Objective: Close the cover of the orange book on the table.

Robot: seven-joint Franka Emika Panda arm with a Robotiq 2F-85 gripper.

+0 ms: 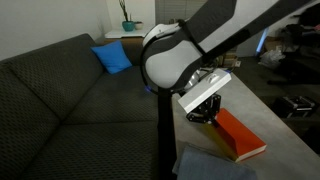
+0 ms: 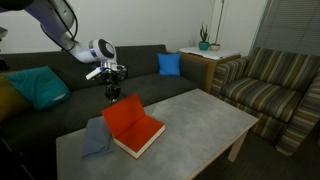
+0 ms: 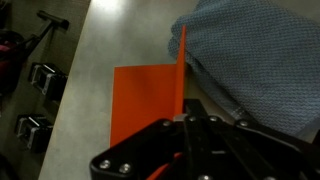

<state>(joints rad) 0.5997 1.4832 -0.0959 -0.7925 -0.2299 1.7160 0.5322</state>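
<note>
The hand points down at the near end of the surface. Its two fingers are squeezed together against the outer face of the cover. In the wrist view the cover looks like a thin orange line that runs just to the left of the dark fingers. The cover is lifted up and leans at a slant. It is not lying flat.

The rest of the orange book lies flat on the surface, with pale page edges showing along its side. In an exterior view the hand hangs right over one end of the book.

A grey cloth lies crumpled just beside the book — on the side where the cover stands up. Behind the surface is a dark sofa with a blue cushion on it.
</note>
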